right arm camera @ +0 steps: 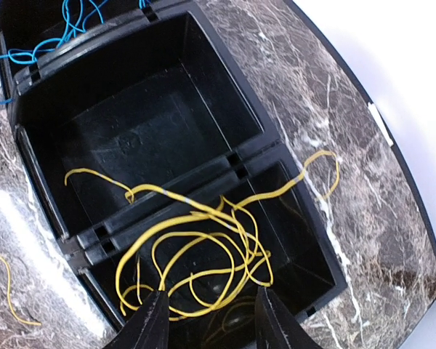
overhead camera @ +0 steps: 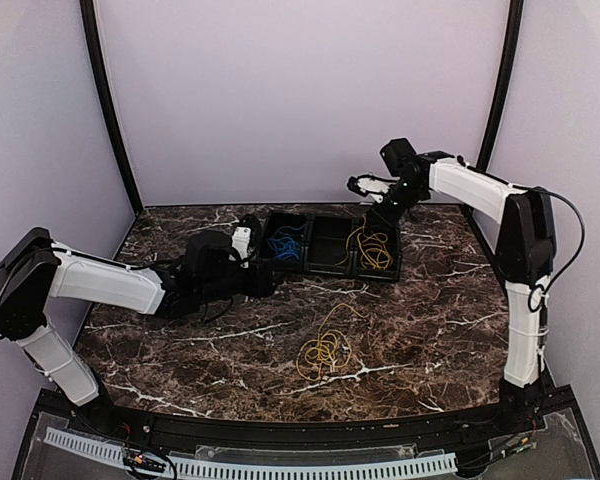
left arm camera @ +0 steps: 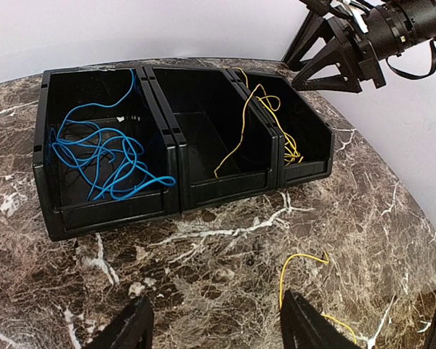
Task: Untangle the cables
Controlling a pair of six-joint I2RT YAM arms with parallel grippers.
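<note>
Pale lilac walls (overhead camera: 300, 90), dark marble tabletop (overhead camera: 430, 330)

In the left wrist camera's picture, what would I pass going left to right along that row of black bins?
left bin holding the blue cable → middle bin, with one strand of the yellow cable hanging into it → right bin, holding the bunched rest of that cable

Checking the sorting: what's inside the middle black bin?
The middle bin holds only one strand of the yellow cable, draped over the wall from the next bin; its floor otherwise shows bare. A strip behind the walls is hidden.
</note>
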